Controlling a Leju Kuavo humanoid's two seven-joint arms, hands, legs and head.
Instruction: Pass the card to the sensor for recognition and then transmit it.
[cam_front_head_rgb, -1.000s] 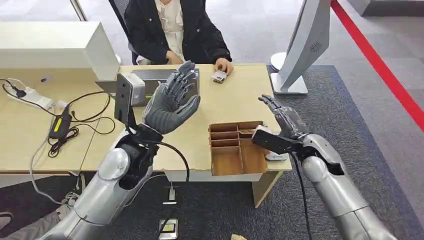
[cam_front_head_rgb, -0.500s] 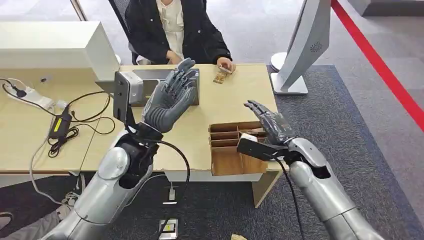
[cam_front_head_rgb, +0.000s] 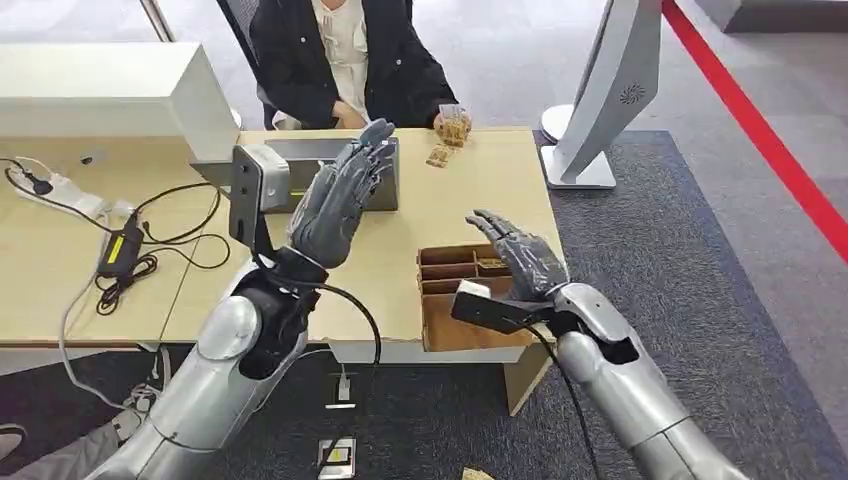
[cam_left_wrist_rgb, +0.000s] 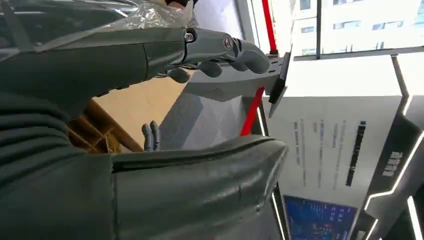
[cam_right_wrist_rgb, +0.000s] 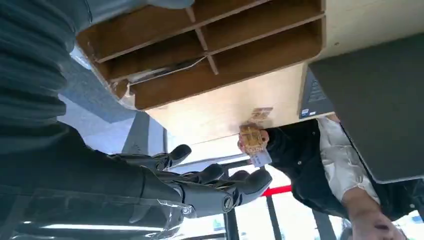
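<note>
- Our right hand (cam_front_head_rgb: 520, 258) had its fingers spread and held nothing, hovering over the wooden divider box (cam_front_head_rgb: 470, 300).
- Our left hand (cam_front_head_rgb: 335, 205) was raised, fingers apart, also empty, before the grey laptop (cam_front_head_rgb: 330, 172).
- The card (cam_front_head_rgb: 453, 122) was in the person's hand (cam_front_head_rgb: 447, 128) at the desk's (cam_front_head_rgb: 60, 270) far edge.
- We judged all steps remained: neither scan nor handover was done.

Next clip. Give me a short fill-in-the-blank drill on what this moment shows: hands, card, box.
1. The right hand hovers with spread fingers over the brown divided ____ at the desk's front edge.
2. The card is held by the ____, not by the robot.
3. The left hand is raised with its fingers ____ and holds nothing.
4. The white monitor stands at the desk's ____ end.

Missing words: box; person; apart; right
</note>
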